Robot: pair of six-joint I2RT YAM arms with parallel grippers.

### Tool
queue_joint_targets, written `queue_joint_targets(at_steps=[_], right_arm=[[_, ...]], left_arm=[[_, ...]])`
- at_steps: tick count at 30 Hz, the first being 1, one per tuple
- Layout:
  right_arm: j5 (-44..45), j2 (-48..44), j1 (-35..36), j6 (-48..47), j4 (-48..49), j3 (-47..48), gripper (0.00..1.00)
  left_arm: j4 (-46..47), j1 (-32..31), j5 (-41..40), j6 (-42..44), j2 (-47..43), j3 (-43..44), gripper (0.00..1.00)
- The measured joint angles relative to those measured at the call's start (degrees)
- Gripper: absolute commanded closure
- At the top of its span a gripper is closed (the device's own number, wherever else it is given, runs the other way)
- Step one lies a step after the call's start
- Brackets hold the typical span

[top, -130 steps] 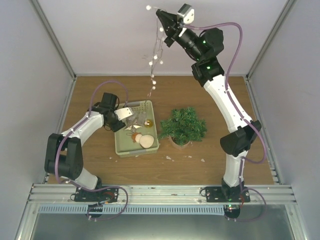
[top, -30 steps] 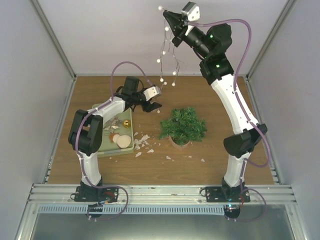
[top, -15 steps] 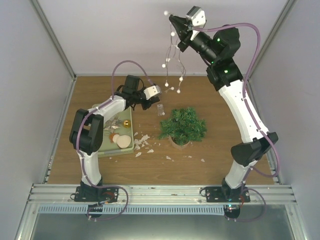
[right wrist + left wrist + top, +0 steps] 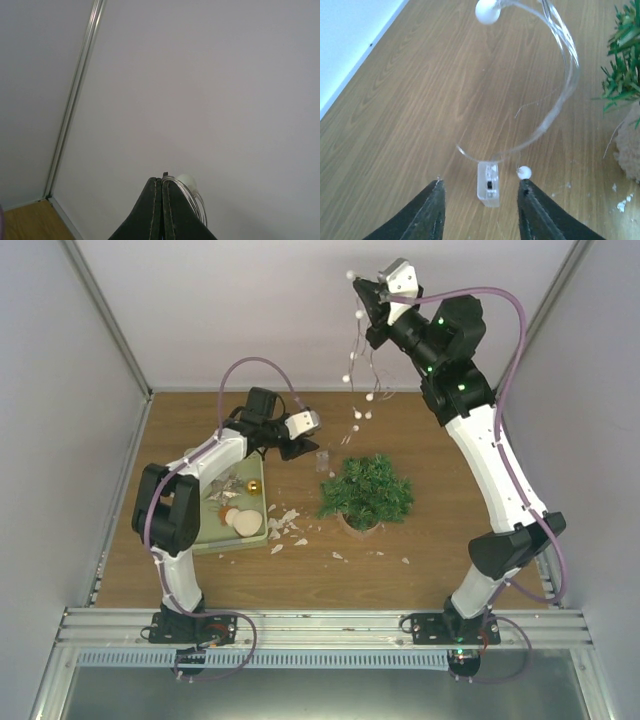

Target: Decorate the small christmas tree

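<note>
- Nearest me, the front strip of the table [image 4: 430, 585] is open wood from wall to wall, with a few white scraps [image 4: 290, 527] left of centre.
- One pale green tray [image 4: 226, 546] sits on the left, with a band of wood between it and the left wall. In it I make out one gold ball [image 4: 253, 486] and one cream oval [image 4: 246, 523]. The rest I can't sort.
- The small christmas tree [image 4: 366, 490] stands upright mid-table, just right of the tray, with wide room on its right.
- My left gripper [image 4: 298, 449] is low behind the tray with its fingers [image 4: 432, 210] parted and holding nothing. One clear battery box [image 4: 488, 184] lies beyond the tips.
- Farthest away, my right gripper [image 4: 366, 298] is high by the back wall, pinched tight on one light string [image 4: 352, 365] that loops down to the box.
</note>
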Motion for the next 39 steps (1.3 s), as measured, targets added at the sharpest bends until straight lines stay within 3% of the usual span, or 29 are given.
queue_joint_targets(at_steps=[10, 20, 29, 32, 35, 39], right_arm=[[-0.3, 0.0, 0.0, -0.3, -2.1, 2.6, 0.99], [-0.5, 0.7, 0.0, -0.7, -2.6, 4.5, 0.99], [-1.2, 1.1, 0.0, -0.7, -3.5, 4.5, 1.00], [-1.6, 1.1, 0.0, -0.6, -4.1, 4.5, 1.00], [-1.8, 0.9, 0.0, -0.7, -5.0, 4.5, 1.00], [-0.8, 0.1, 0.0, -1.0, -6.5, 4.1, 0.99]], left_arm=[[-1.7, -0.9, 5.9, -0.4, 3.1, 4.6, 0.45], [-6.4, -2.4, 10.5, 4.0, 5.9, 7.1, 0.46], [-4.5, -3.5, 8.9, 2.5, 11.0, 7.5, 0.49], [-2.3, -3.7, 7.5, 1.0, 11.4, 7.8, 0.56], [-0.4, -3.8, 6.8, -0.5, 11.5, 8.5, 0.75], [2.1, -3.9, 6.5, -1.8, 11.5, 8.9, 0.90]])
